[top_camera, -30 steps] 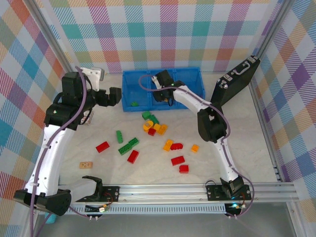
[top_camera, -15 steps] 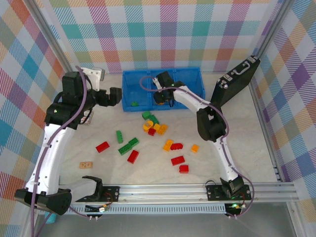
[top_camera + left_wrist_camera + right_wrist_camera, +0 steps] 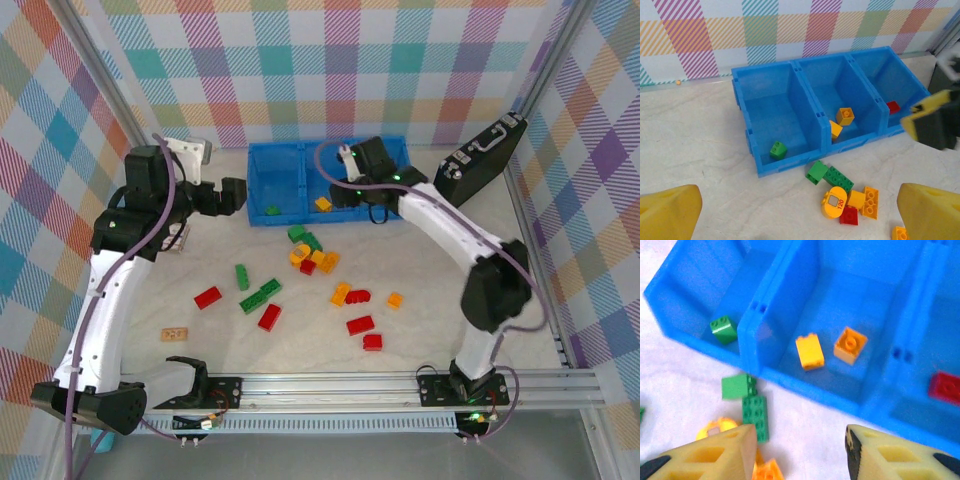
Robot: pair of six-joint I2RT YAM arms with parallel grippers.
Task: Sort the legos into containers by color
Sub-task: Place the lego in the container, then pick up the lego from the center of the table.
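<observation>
Upper left, the left gripper (image 3: 232, 196) hung wide open, empty. Most legos (image 3: 260, 295) lay scattered mid-frame; four sat in the containers (image 3: 765, 68). Likely light, stiff and slick, they were best pinched across flat sides. The right gripper (image 3: 802, 452), jaws parted and empty, had swung rightward since a second before.

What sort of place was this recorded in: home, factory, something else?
Probably a lab robot cell, not a home: checked panel walls enclose a small table, two arms are bolted to a metal rail, and toy bricks lie beside a blue sorting tray.
</observation>
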